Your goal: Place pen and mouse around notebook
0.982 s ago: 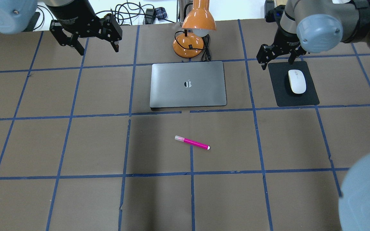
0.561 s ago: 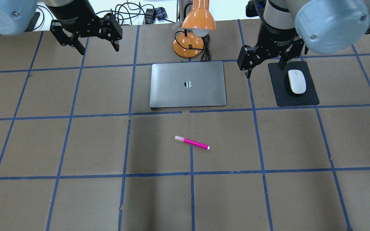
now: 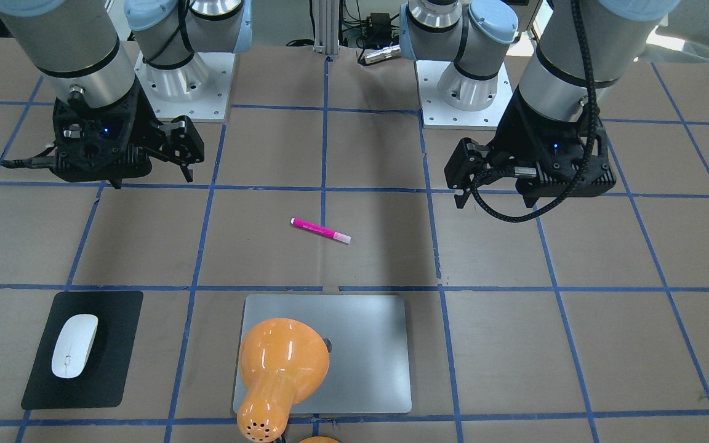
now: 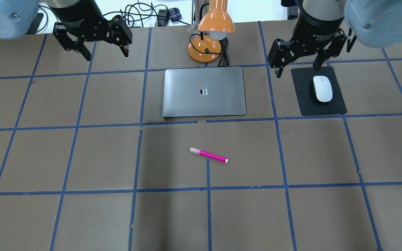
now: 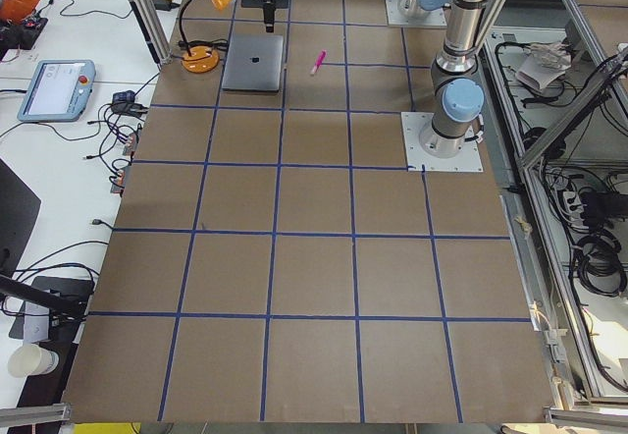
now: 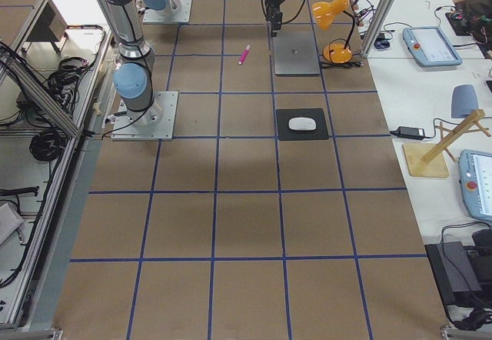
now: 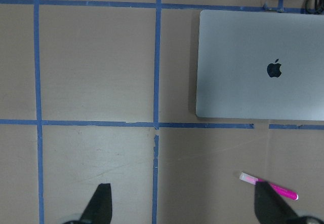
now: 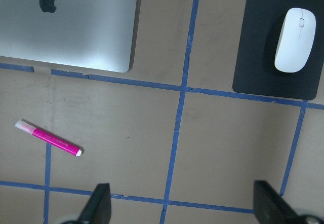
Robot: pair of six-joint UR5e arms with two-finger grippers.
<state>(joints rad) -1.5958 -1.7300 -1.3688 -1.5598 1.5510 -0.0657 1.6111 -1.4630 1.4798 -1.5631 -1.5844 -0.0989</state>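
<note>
- Mouse (image 4: 322, 88) — laid on black mat (image 4: 321, 108), to the right of notebook (image 4: 204, 91); judged placed.
- Pen (image 4: 208, 155) — laid on worktop (image 4: 82, 157), robot-side of notebook, apart.
- Left gripper (image 4: 107, 53), right gripper (image 4: 297, 69) — held spread, empty, raised clear.

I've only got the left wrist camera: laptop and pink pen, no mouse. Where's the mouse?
Observer: The mouse lies on a black mouse pad, on the robot's right of the laptop.
Operator: Anything gripping it?
Observer: No. The right gripper is open and raised clear of it.
Operator: What's the orange thing at my top edge?
Observer: The base of an orange desk lamp standing just beyond the laptop.
</note>
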